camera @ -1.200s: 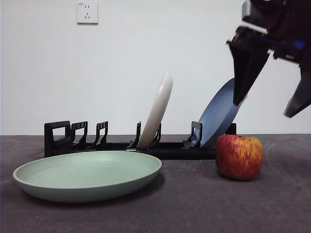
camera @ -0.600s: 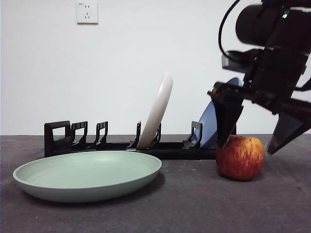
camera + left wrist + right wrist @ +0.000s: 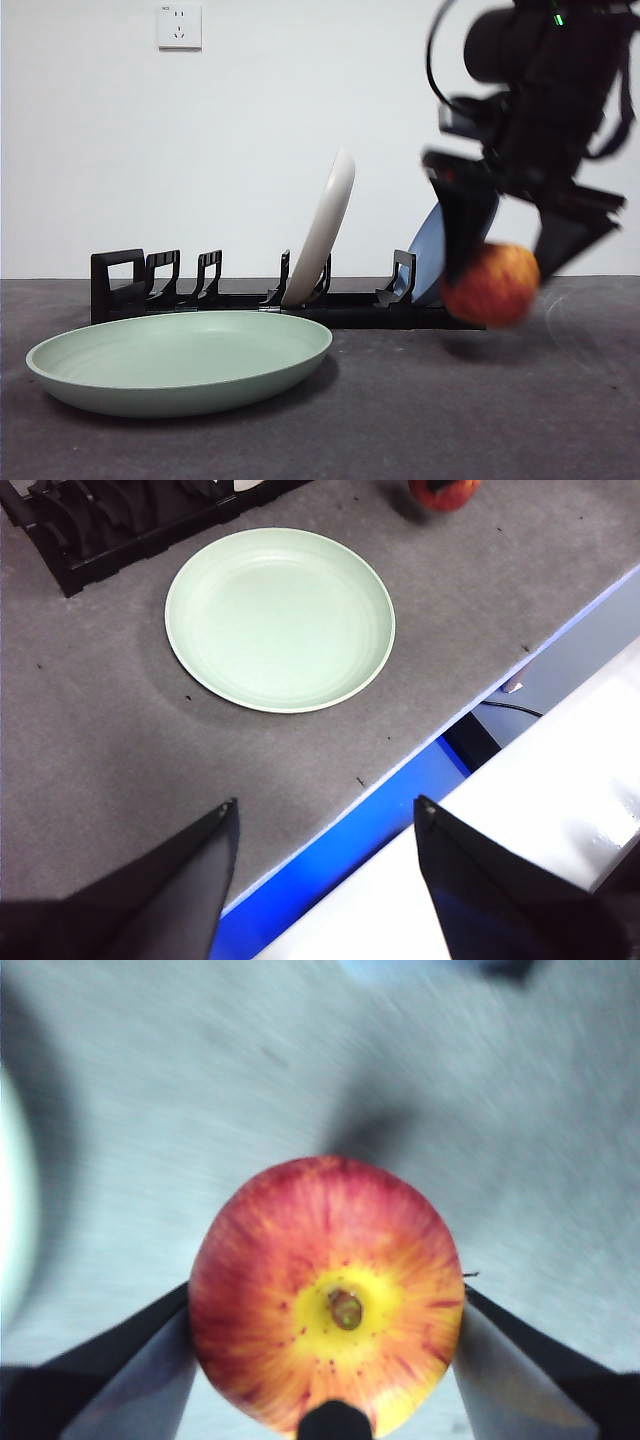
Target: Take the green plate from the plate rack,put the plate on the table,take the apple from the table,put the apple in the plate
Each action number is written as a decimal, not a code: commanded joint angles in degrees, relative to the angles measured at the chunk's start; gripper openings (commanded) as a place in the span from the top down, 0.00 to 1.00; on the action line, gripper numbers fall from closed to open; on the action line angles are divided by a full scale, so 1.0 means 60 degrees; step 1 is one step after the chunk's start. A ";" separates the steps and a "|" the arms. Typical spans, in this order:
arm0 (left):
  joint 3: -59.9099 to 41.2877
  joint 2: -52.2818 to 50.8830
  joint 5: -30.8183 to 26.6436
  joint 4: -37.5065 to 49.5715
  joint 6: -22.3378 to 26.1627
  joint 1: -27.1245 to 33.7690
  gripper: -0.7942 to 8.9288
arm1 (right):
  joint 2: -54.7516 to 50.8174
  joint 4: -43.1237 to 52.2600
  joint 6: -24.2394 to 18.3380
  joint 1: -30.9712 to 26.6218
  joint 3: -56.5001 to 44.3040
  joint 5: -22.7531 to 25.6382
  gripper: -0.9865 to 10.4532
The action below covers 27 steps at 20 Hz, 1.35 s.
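The right gripper [image 3: 505, 250] is clamped on the apple [image 3: 491, 285], one black jaw pressed against each flank of the fruit. Seen from its own wrist camera, the right gripper [image 3: 325, 1360] holds the apple [image 3: 327, 1295] with the yellow stem end and small brown stalk facing the lens, red streaks running outward from it. In the front view the fruit hangs clear of the table [image 3: 420, 420], with a faint shadow on the dark grey surface directly under it, and its outline is smeared by motion blur. The arm above it is a big dark mass coming in from about one o'clock.

Just behind the apple, at roughly eleven o'clock from it, the blue plate [image 3: 432, 250] leans in the last slot of the plate rack [image 3: 300, 295]. Further along the rack toward nine o'clock, the cream-white plate [image 3: 325, 230] stands tilted in a middle slot, and the loop handle closes off the far end.

The green plate [image 3: 180, 362] lies flat on the table in front of the rack, well apart from the apple at about eight o'clock from it, and nothing sits in it.

The left gripper [image 3: 325, 880] hovers with its jaws spread wide and empty, out over the table's edge, looking down on the green plate [image 3: 280, 620].

A white wall socket [image 3: 180, 26] sits high on the wall behind.
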 commanded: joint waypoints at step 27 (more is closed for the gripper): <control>-0.0018 -0.0018 -0.0033 0.0918 -0.0018 -0.0029 0.62 | 0.3195 0.0794 0.0302 0.4146 0.3483 0.0084 0.92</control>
